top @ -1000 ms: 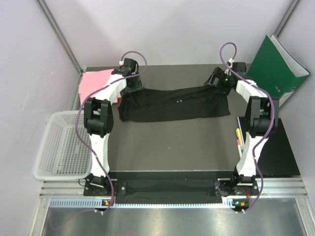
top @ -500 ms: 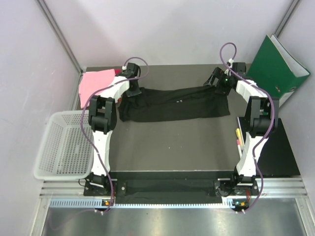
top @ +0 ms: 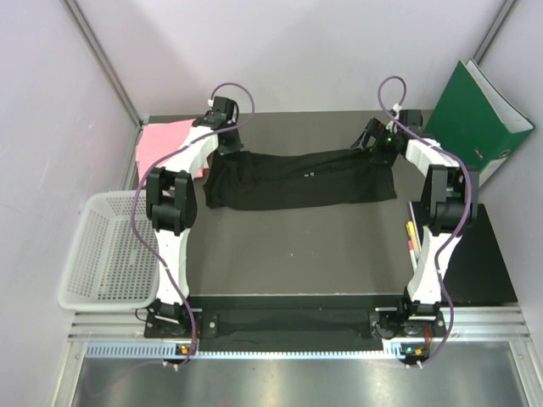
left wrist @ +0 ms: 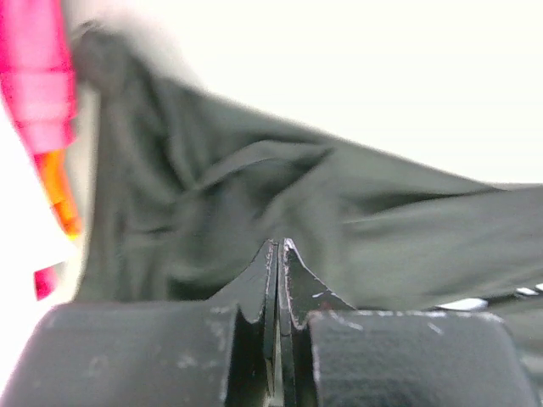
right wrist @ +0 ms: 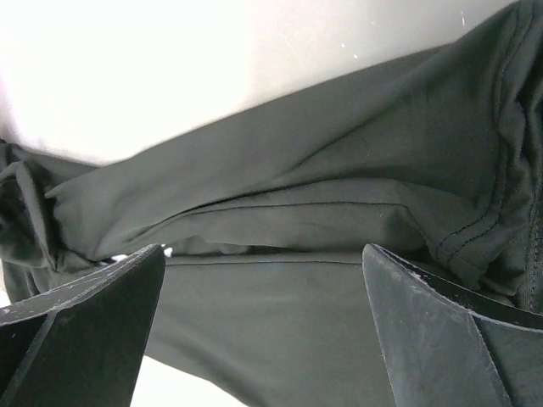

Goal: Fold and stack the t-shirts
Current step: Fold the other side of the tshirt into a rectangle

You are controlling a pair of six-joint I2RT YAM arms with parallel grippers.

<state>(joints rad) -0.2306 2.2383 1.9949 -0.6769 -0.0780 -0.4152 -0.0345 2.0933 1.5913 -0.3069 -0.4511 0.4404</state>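
Black t-shirt (top: 301, 178) is laid in a band across upper centre. Left gripper (left wrist: 278, 248) is clenched at its upper-left corner; whether cloth is pinched cannot be told. Right gripper (right wrist: 263, 254) is held open over its right end.

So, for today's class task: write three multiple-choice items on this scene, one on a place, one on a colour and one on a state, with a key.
1. Where is the white mesh basket in the top view?
A. by the far wall, in the middle
B. at the left edge, on the near side
C. at the right edge

2. What colour is the binder leaning at the right?
A. blue
B. red
C. green

3. How do the left gripper and the right gripper stand?
A. left shut, right open
B. both open
C. left open, right shut

Key:
1 B, since the basket sits left of the dark table top.
2 C, since its cover is plainly green.
3 A, since the left fingers meet, while the right ones stand wide apart over the black t-shirt.
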